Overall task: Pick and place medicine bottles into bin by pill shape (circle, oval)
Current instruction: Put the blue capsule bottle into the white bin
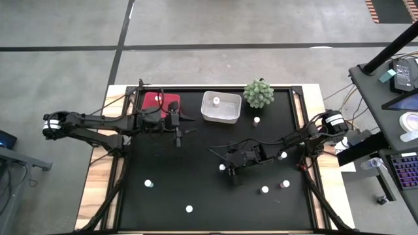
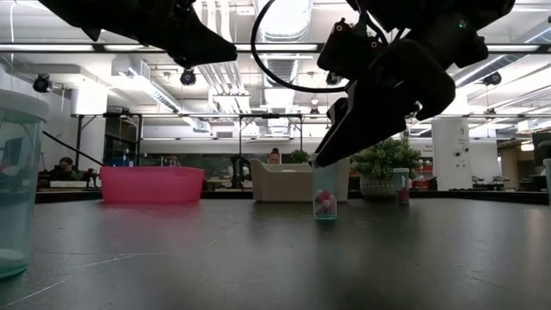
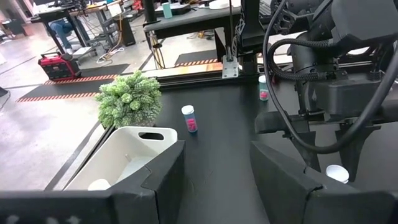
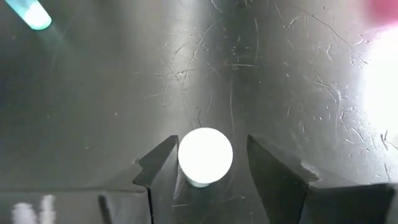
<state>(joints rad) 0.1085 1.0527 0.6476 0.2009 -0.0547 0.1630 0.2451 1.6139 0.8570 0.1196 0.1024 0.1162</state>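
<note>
My right gripper [image 1: 226,168] hangs over the mat's middle, open, its fingers either side of a medicine bottle [image 4: 205,157] seen cap-on. One finger sits close to the white cap; a gap shows at the other finger [image 4: 277,177]. The low view shows this bottle [image 2: 325,202] upright on the mat with pink pills inside. Other bottles stand at the right [image 1: 283,155], front right [image 1: 264,189] and front left [image 1: 148,183]. My left gripper [image 1: 177,137] waits open and holding nothing beside the red bin [image 1: 171,99]. The white bin [image 1: 221,108] holds a bottle [image 1: 215,100].
A green spiky plant [image 1: 258,93] stands right of the white bin, with one bottle [image 1: 256,120] just in front of it. A bottle [image 1: 189,209] stands near the mat's front edge. Desks with equipment lie off the table's right side.
</note>
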